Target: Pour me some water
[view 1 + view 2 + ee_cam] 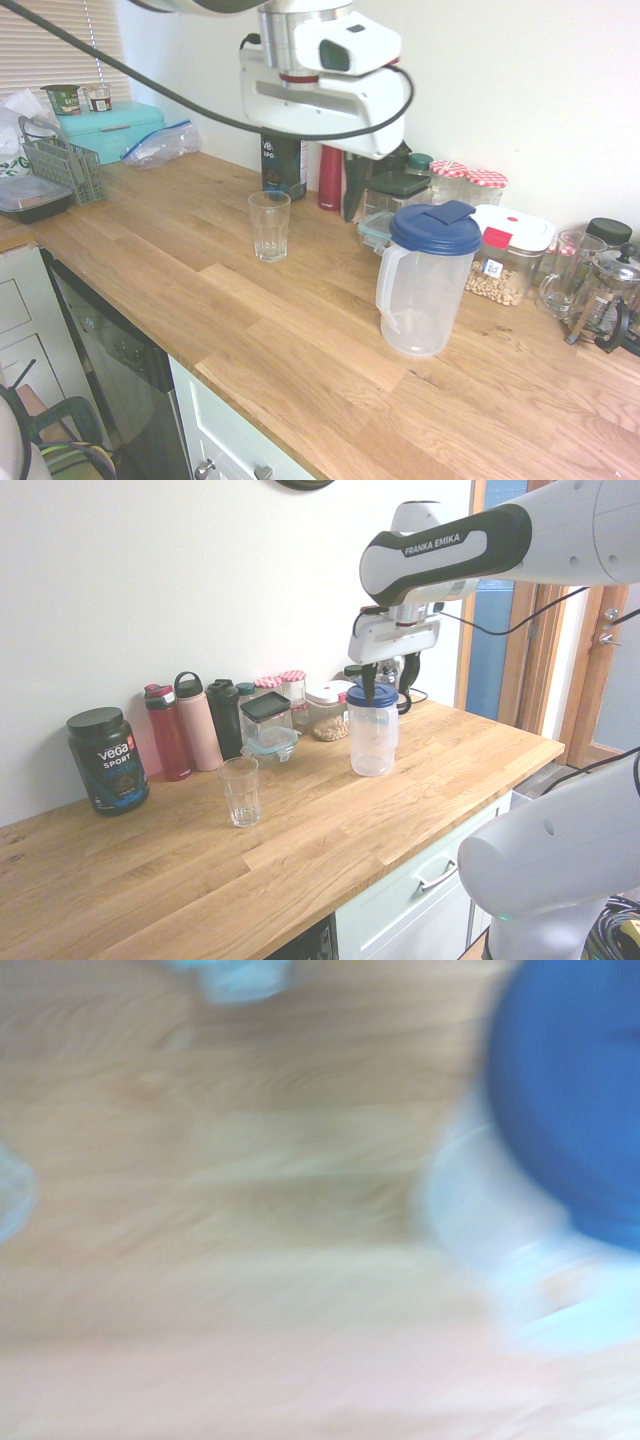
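Second exterior view: the jug (373, 733) is seen upright on the worktop (300, 870), near the wall edge, in front of the jars (290, 688) and beside a box of nuts (329, 712). The glass (240, 791) stands well apart from it, toward the bottles (198, 721) and the dark tub (108, 760). The gripper (372, 672) hangs beside the jug, about level with its blue lid (372, 695), pointing steeply down; its jaws are spread wide and nothing is held between them.

In the first exterior view the jug (427, 280) looks clear and nearly empty, so it is judged to be light; how much water is inside cannot be told. Its plastic wall is probably smooth and a little slippery, and may give under a strong squeeze. The handle (388, 290) is the better place to be gripped. The handle is turned toward the glass (269, 226) in this view. The jug's long axis is vertical. The glass is fragile and is open upward.

The wrist view is blurred; only the blue lid (575, 1090) over wood is recognised.
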Motion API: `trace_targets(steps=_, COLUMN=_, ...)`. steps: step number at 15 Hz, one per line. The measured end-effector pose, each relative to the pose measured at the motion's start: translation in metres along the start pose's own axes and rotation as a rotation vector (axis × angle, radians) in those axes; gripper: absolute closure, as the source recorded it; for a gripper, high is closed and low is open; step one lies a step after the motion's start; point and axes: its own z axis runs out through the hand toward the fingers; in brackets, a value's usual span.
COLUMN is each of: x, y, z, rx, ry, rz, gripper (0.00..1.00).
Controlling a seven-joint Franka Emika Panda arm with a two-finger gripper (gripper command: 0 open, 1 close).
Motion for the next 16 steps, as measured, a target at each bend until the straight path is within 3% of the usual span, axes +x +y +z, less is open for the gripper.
trace_targets(steps=3, x=0.034, y=0.019, z=0.028, rx=-0.002, ry=0.024, rz=0.011, gripper=0.0)
trace_targets(steps=8, x=0.047, y=0.006, z=0.084, rx=-0.047, ry=-0.025, rz=-0.011, gripper=0.0)
trace_targets(steps=9, x=0.046, y=0.003, z=0.089, rx=-0.05, ry=-0.029, rz=-0.015, gripper=1.0)
trace_targets(steps=16, x=0.047, y=-0.007, z=0.117, rx=-0.023, ry=0.003, rz=0.034, gripper=1.0)
